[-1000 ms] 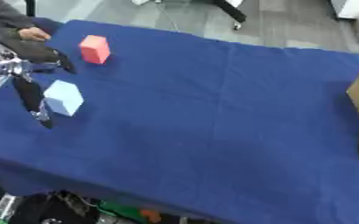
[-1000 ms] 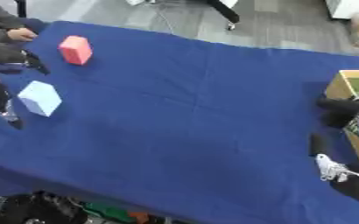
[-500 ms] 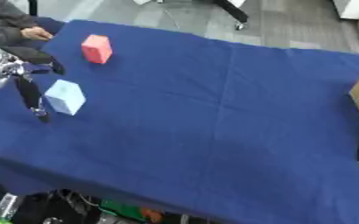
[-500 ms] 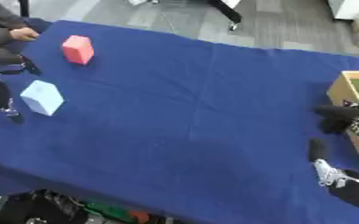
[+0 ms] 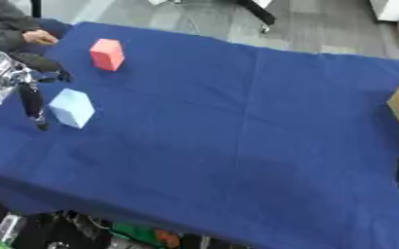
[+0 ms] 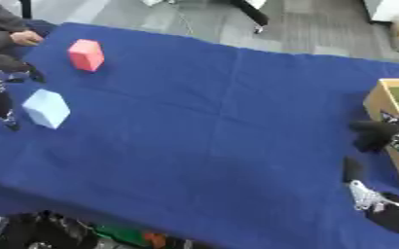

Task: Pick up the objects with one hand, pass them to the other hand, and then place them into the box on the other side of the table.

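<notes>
- Left hand (image 5: 28, 92) sits over by the left edge of the surface (image 5: 237, 121), fingers spread wide open, not wrapped around anything. One finger points down just beside the light blue block, can't tell if it's actually touching.
- Light blue block (image 5: 71, 108) is on the blue cloth near the left edge, sitting flat with a corner turned toward me, right next to that hand.
- Red block (image 5: 107, 54) is further back toward the far left corner, standing on its own, apart from the blue one.
- A person's hand (image 5: 39, 36) and dark sleeve rest at the far left corner, not touching either block.
- Middle of the surface is just blue cloth.
- Box (image 6: 390, 124) is at the right edge, tan cardboard with something green inside.
- Right hand (image 6: 382, 136) is at the right edge just in front of the box; it's about half open.
</notes>
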